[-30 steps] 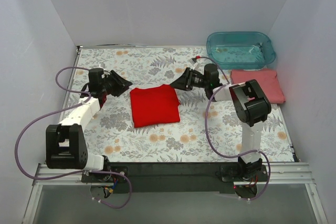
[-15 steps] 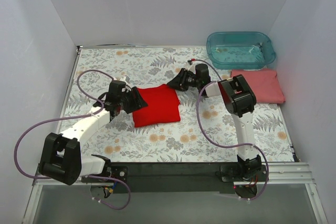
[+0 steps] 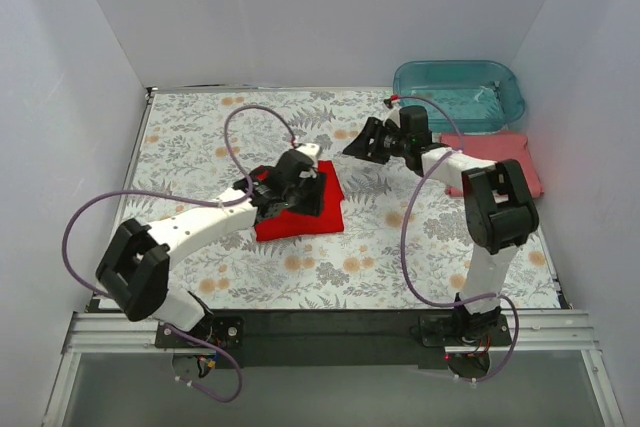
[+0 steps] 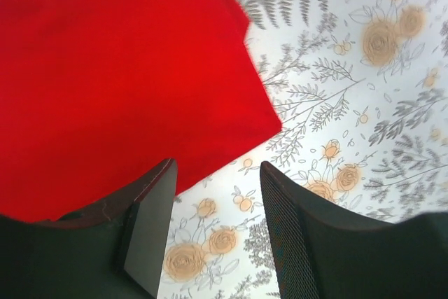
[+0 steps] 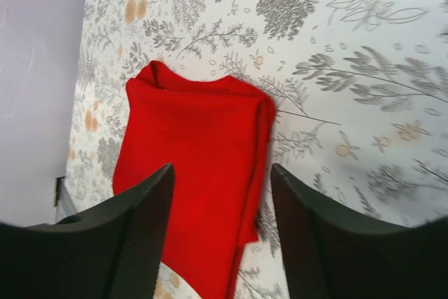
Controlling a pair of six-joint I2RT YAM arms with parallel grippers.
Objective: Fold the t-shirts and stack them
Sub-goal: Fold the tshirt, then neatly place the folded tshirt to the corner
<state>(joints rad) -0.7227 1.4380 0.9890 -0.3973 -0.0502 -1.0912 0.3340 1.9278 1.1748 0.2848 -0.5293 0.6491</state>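
The bright red t-shirt (image 3: 300,217) lies folded to a rough square on the floral table mid-left; it also shows in the left wrist view (image 4: 119,68) and in the right wrist view (image 5: 196,173). My left gripper (image 3: 305,190) hangs over its middle, open and empty, its fingertips (image 4: 150,229) above the shirt's near edge. My right gripper (image 3: 362,140) is open and empty, apart from the red shirt to its lower left. The salmon-pink t-shirt (image 3: 505,152) lies folded flat at the right wall, partly hidden by the right arm.
A translucent teal tub (image 3: 458,94) stands at the back right, just behind the pink shirt. White walls close in left, back and right. The floral tablecloth (image 3: 200,127) covers the table.
My left gripper has swung right from the table's left side to over the red shirt. My right gripper has drawn back right and away from the shirt's corner. The shirt lies unchanged.
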